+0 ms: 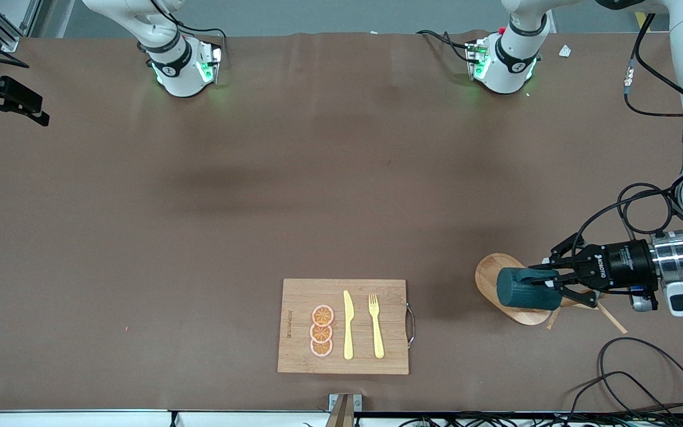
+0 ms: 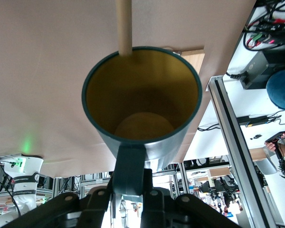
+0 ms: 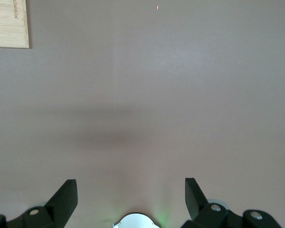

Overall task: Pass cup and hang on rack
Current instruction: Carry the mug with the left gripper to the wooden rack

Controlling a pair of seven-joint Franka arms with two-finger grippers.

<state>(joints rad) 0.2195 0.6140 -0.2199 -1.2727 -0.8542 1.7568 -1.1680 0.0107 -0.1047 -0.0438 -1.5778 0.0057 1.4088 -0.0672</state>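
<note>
Front view: the left end effector (image 1: 555, 283) is clenched on the handle of the cup (image 1: 528, 289), holding it on its side over the rack (image 1: 510, 290) near the table's corner at the left arm's end, its long axis running level away from the fingers toward the cutting board (image 1: 343, 326). Left wrist view: the cup's (image 2: 142, 102) open mouth faces the camera with a thin rack peg (image 2: 124, 26) meeting its rim, so hanging turns on lining mouth and peg. Right wrist view: the right end effector (image 3: 131, 195) waits released above bare table (image 3: 156, 95), well apart from the cup.
</note>
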